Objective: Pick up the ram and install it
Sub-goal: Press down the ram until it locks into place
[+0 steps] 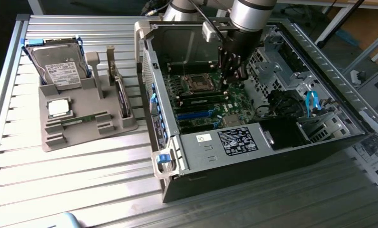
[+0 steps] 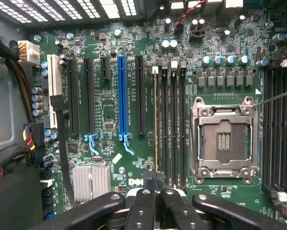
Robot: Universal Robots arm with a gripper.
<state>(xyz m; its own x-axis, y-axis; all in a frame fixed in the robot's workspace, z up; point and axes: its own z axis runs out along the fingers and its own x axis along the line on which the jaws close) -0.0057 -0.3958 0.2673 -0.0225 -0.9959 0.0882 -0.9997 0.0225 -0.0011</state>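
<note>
The ram [image 2: 155,120] shows edge-on as a thin line in the memory slot beside the black expansion slot [image 2: 140,96], close to the CPU socket [image 2: 225,139]. My gripper [image 2: 156,188] is shut, and its fingertips [image 2: 144,196] meet over the near end of the ram. In the exterior view the gripper [image 1: 230,76] reaches down into the open computer case [image 1: 265,142]. It hangs over the end of the memory slots [image 1: 205,97] towards the exterior view's right. I cannot tell how deep the ram sits in the slot.
A grey parts holder [image 1: 81,128] on the slatted table carries a hard drive [image 1: 59,66], a square silver chip [image 1: 59,108], an upright card [image 1: 120,92] and a small green strip [image 1: 81,119]. Cables [image 2: 62,143], a heatsink [image 2: 90,179] and case walls surround the motherboard.
</note>
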